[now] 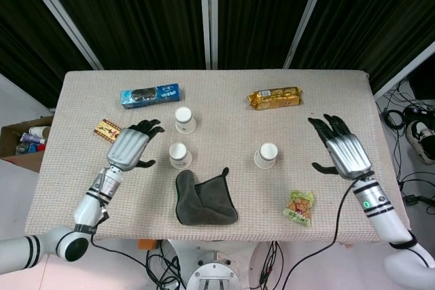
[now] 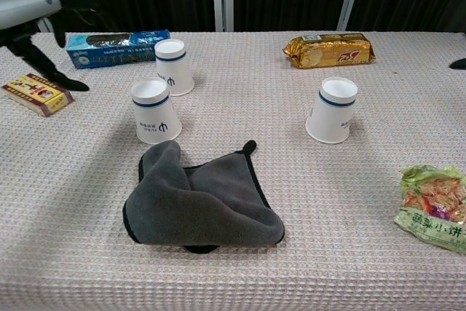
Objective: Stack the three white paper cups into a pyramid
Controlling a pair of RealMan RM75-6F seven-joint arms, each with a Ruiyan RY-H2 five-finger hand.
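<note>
Dark curtains behind, beige woven table (image 1: 326, 100) fills both views. Going left to right: yellow snack box (image 1: 112, 132) near left edge, blue biscuit pack (image 1: 150, 94) toward the far edge. Left hand (image 1: 129, 149) hovers between box and cups, fingers spread, holding nothing. Far cup (image 1: 184, 119) and near cup (image 1: 179, 155) stand upside down, close but not touching, left of table centre. Grey cloth (image 1: 202, 198) lies bunched just in front of near cup, toward the front edge. Third cup (image 1: 266, 155) sits upside down right of centre, well apart from the other two. Gold wrapper pack (image 1: 274, 97) toward far edge, green snack bag (image 1: 299, 206) near front-right. Right hand (image 1: 343, 149) hovers over the right side of the table, fingers apart, empty, beside third cup. No pyramid yet: base pair looks roughly set, top cup not placed. Risks, as judgement: base cups have a gap, so a top cup may tip or drop between them if they aren't closed up; paper cups are light, so a hard squeeze could crush one or a brush could knock one over; cloth edge near the base could snag fingers or tilt near cup; carrying third cup across the table could nudge the base pair on arrival.
</note>
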